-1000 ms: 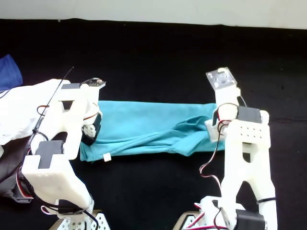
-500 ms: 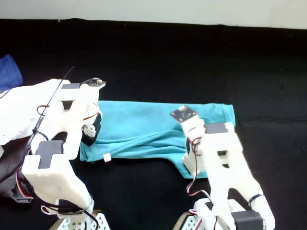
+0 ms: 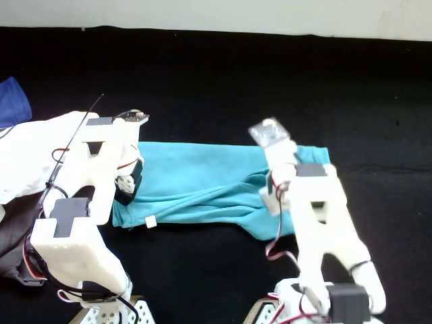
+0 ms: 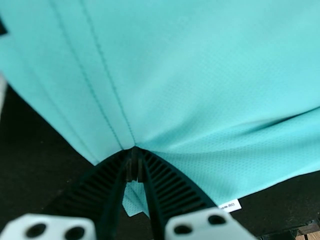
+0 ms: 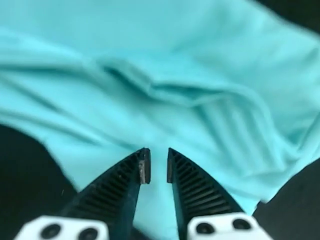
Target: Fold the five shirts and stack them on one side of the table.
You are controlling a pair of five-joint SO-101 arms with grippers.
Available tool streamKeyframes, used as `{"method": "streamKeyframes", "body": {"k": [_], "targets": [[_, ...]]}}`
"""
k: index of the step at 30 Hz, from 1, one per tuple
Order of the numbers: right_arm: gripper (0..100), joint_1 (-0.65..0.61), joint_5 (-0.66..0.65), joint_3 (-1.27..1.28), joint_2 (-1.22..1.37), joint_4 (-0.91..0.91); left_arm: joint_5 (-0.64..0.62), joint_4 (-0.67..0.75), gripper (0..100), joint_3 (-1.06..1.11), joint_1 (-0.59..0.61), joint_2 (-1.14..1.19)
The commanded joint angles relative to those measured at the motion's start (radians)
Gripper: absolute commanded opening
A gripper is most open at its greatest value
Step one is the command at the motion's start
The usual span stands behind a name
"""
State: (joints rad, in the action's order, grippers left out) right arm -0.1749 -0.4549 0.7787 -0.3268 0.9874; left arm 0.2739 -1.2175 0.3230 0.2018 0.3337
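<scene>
A teal shirt [image 3: 202,179] lies folded into a long strip across the middle of the black table. My left gripper [image 3: 127,189] sits at the strip's left end. In the left wrist view, my left gripper [image 4: 134,167] is shut on a pinch of the teal shirt [image 4: 200,75] beside its stitched hem. My right gripper [image 3: 268,194] hovers over the rumpled right part of the strip. In the right wrist view, my right gripper [image 5: 156,171] is open by a narrow gap just above the teal shirt [image 5: 165,60], with nothing between its fingers.
A white garment [image 3: 27,155] is heaped at the left edge, with a blue shirt [image 3: 13,101] behind it and a dark garment [image 3: 13,246] in front. A small white tag [image 3: 150,221] sticks out at the strip's front left corner. Bare black table [image 3: 223,74] extends behind.
My right arm swung from the shirt's right end toward its middle, then shifted slightly away from the front edge. The shirt's right end now lies uncovered. The left arm has not moved.
</scene>
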Motion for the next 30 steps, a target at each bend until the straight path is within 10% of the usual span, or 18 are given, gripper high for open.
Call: {"method": "streamKeyframes", "body": {"k": [1, 14, 30], "targets": [[7.7, 0.015, 0.006, -0.177, 0.127, -0.03, 0.005, 0.034, 1, 0.002, 0.021, 0.012], [7.7, 0.065, 0.123, -0.699, 0.624, -0.012, 0.005, 0.034, 1, 0.004, 0.021, 0.012], [7.7, -0.097, 0.115, -1.018, 0.621, 0.533, 0.005, 0.034, 1, 0.004, 0.021, 0.012]]}}
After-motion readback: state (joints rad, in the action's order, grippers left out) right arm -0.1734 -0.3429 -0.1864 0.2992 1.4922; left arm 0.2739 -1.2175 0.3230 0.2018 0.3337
